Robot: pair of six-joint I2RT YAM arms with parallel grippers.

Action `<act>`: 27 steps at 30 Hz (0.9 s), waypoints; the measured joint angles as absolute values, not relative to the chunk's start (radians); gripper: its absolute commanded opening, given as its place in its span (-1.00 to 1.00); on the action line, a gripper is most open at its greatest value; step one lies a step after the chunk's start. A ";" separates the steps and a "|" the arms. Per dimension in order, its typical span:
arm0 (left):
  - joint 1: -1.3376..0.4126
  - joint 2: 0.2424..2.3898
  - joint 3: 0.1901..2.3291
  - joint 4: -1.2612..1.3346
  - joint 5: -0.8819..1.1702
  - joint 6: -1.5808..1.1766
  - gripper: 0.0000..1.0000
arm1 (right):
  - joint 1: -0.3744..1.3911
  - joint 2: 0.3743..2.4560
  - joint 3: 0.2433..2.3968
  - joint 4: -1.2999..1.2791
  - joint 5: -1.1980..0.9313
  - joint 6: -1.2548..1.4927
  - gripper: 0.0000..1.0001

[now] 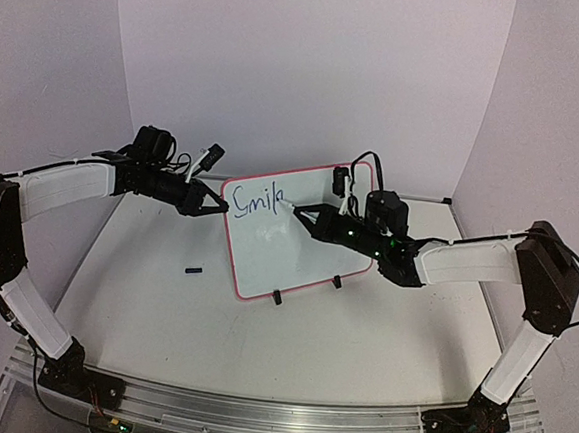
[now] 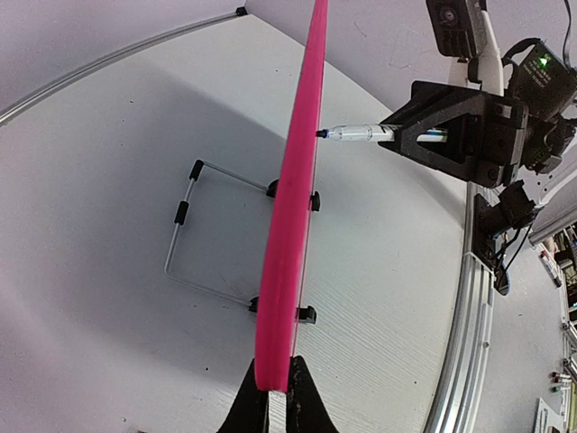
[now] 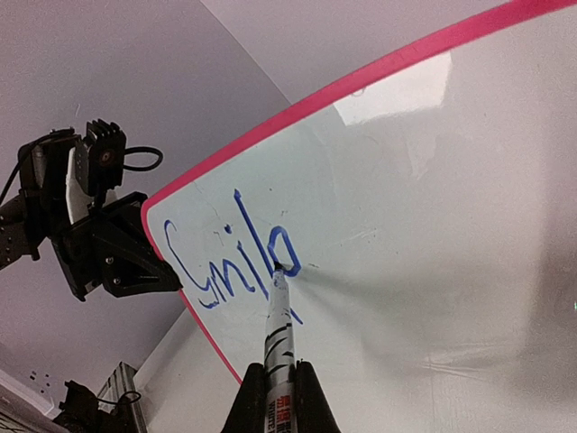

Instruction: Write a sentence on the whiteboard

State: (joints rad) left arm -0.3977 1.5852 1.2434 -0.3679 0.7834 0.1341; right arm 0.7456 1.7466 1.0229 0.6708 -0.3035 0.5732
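In the middle of the table (image 1: 259,355) the whiteboard (image 1: 296,257) is standing up on its two little black clip feet (image 1: 276,297). It has a pink frame all round and leans back a bit, and it's angled so the right end sits farther back than the left.

The left gripper (image 1: 220,206) comes in from the left and has its jaws pinched narrow on the frame's left edge, up near the top corner. In the left wrist view the board shows edge-on, running straight up from between the fingertips, with a thin wire stand (image 2: 194,234) on the table behind it.

The right gripper (image 1: 302,213) reaches in from the right, clamped tight around a marker (image 3: 279,334). The marker tip is touching the board face. The blue lettering (image 3: 225,266) sits in the upper left part of the board and reads roughly "Smile". The marker tip rests right at the last letter.

There's also a small black piece (image 1: 194,269) lying on the table to the left of the board, well apart from it. It's too tiny to tell what it is.
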 measured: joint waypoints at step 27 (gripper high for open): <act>-0.400 1.585 1.243 -0.368 0.784 0.135 -1.00 | 0.744 1.674 0.942 0.664 -0.245 0.567 -1.00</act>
